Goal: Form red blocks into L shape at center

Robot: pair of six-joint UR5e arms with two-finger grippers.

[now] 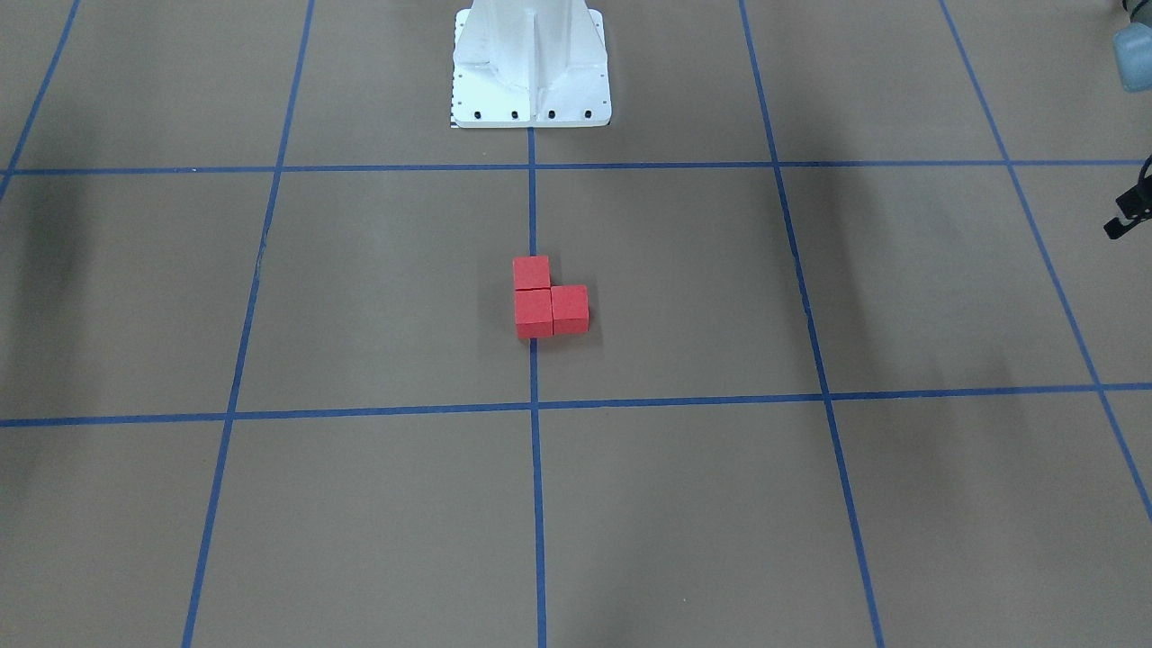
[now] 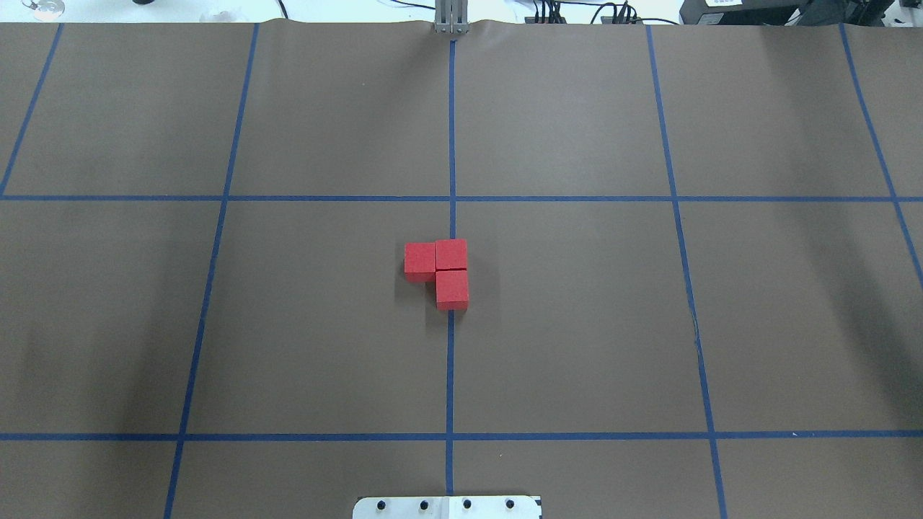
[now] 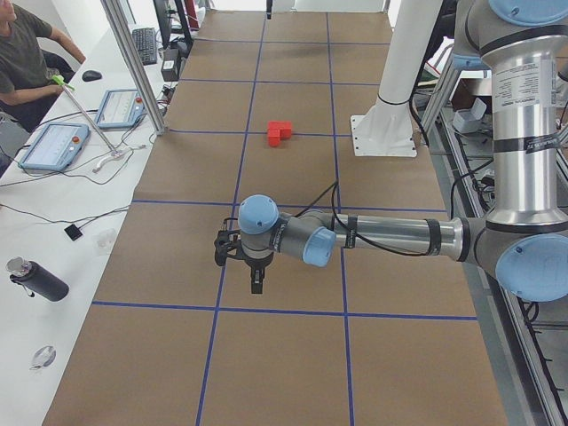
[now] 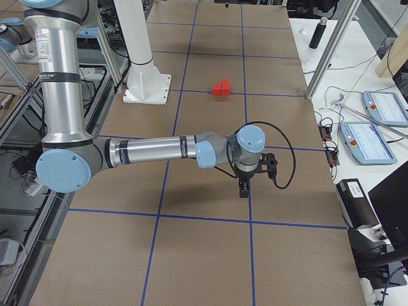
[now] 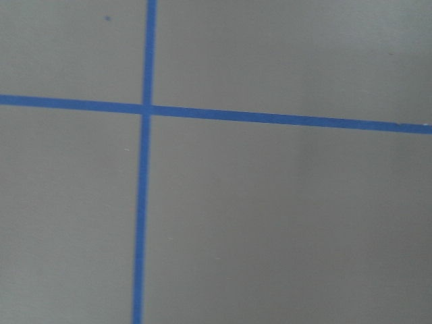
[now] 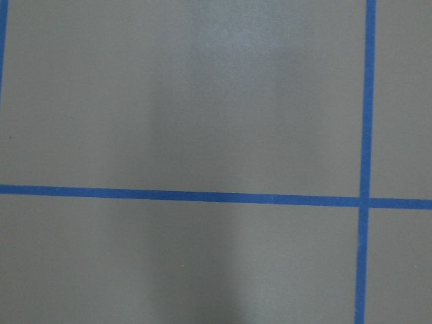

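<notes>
Three red blocks (image 2: 451, 254) sit touching in an L shape at the center (image 2: 519, 288) of the brown taped grid, on the middle blue line. They also show as red blocks (image 1: 534, 312), red blocks (image 3: 280, 133) and red blocks (image 4: 222, 87). My left gripper (image 3: 256, 282) points down over the table's left end, far from the blocks. My right gripper (image 4: 243, 190) points down over the right end, also far away. I cannot tell whether either is open or shut. Both wrist views show only brown surface and blue tape.
The white robot base (image 1: 531, 81) stands behind the blocks. A person (image 3: 27, 53) sits at a side bench with tablets (image 3: 53, 146) and a bottle (image 3: 35, 280).
</notes>
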